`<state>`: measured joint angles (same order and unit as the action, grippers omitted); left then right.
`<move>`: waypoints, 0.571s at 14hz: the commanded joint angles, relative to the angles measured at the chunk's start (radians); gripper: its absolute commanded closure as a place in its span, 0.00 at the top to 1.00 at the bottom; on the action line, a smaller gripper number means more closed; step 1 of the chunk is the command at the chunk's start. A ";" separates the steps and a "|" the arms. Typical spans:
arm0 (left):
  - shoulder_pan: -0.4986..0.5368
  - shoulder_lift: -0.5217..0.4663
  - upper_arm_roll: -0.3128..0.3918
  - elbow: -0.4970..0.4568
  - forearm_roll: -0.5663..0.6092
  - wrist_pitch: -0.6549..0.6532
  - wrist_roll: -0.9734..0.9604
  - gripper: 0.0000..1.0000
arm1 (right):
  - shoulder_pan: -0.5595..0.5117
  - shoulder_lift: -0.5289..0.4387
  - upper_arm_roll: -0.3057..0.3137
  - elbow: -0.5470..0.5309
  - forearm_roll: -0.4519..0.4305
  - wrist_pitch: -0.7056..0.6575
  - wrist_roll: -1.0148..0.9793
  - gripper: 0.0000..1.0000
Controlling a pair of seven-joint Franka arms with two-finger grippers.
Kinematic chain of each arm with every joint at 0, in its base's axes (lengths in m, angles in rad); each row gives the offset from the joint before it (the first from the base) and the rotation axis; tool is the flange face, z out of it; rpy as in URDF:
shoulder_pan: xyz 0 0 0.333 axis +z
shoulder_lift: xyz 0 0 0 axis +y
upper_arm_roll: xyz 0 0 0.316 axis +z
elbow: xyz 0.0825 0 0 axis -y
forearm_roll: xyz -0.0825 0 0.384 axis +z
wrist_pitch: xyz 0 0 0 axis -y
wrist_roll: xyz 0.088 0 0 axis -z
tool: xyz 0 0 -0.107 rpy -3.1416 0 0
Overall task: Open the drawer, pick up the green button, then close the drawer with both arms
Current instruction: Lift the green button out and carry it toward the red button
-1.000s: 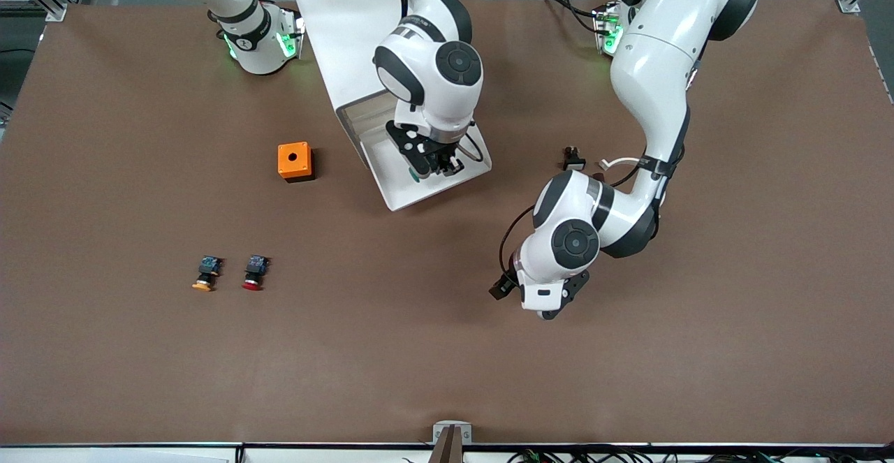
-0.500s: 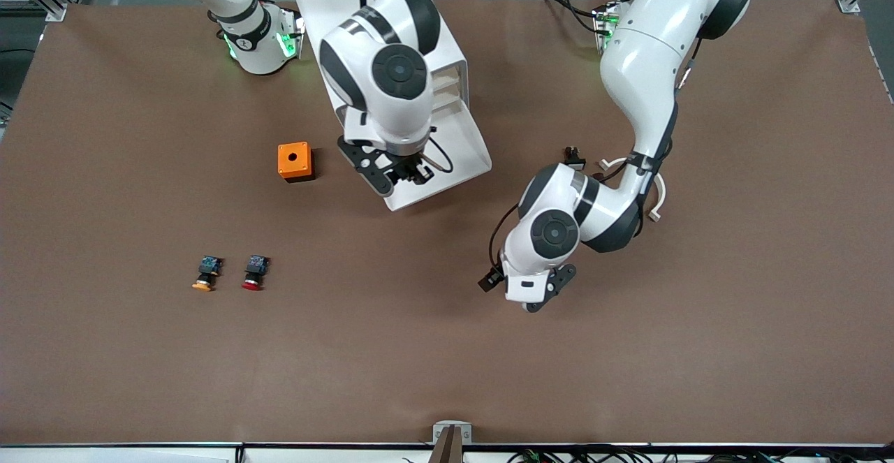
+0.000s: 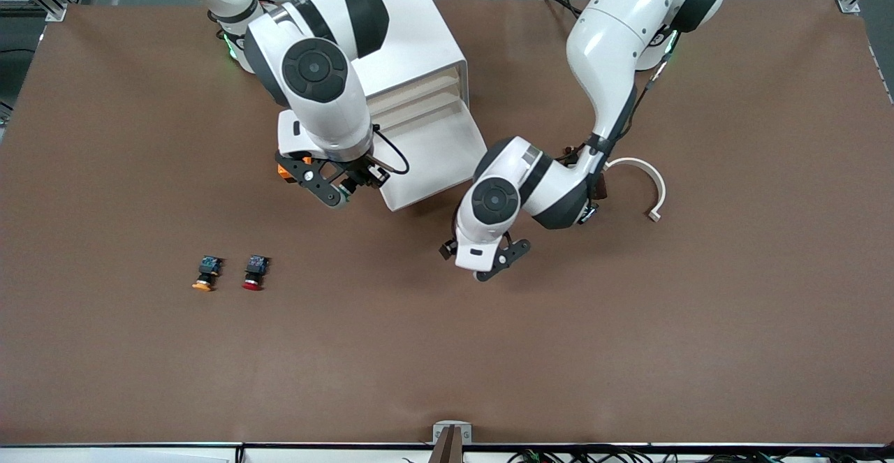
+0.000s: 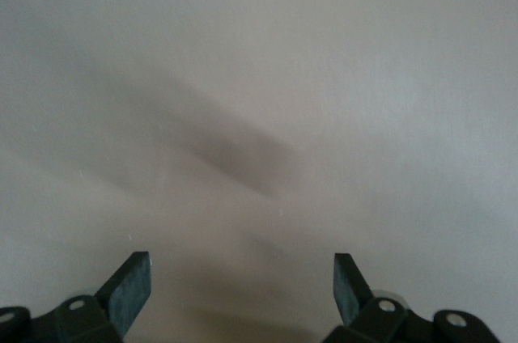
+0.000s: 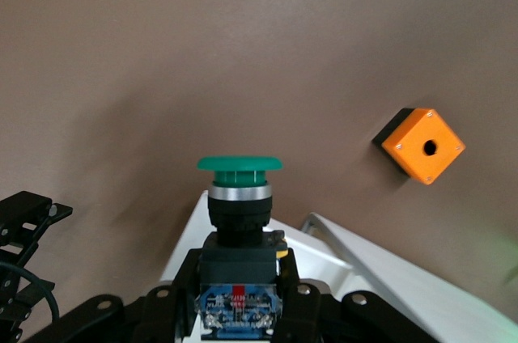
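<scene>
You've got a small orange box with a round hole [image 5: 422, 146] on the brown table [image 3: 628, 351]; an orange-capped button [image 3: 205, 272] sits beside a red-capped button [image 3: 254, 272], nearer the camera.

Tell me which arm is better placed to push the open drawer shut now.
Left, most likely. The left hand is open and empty, hovering over the table just in front of the open drawer. The right hand is shut on the green button near the orange box.
</scene>
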<state>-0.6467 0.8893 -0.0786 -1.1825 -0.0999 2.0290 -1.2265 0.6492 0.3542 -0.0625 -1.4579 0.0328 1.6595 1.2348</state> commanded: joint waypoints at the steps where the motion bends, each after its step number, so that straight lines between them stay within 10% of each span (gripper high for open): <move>1: -0.042 -0.036 0.003 -0.037 0.026 -0.021 -0.022 0.99 | -0.032 -0.021 0.007 -0.013 0.009 -0.020 -0.078 0.00; 8: -0.132 -0.030 -0.003 -0.048 0.017 -0.053 -0.056 0.99 | -0.169 -0.020 0.009 -0.038 0.002 0.055 -0.383 0.00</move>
<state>-0.7569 0.8889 -0.0808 -1.1946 -0.0999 1.9927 -1.2619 0.5284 0.3514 -0.0678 -1.4641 0.0324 1.6852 0.9346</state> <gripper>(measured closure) 0.004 0.586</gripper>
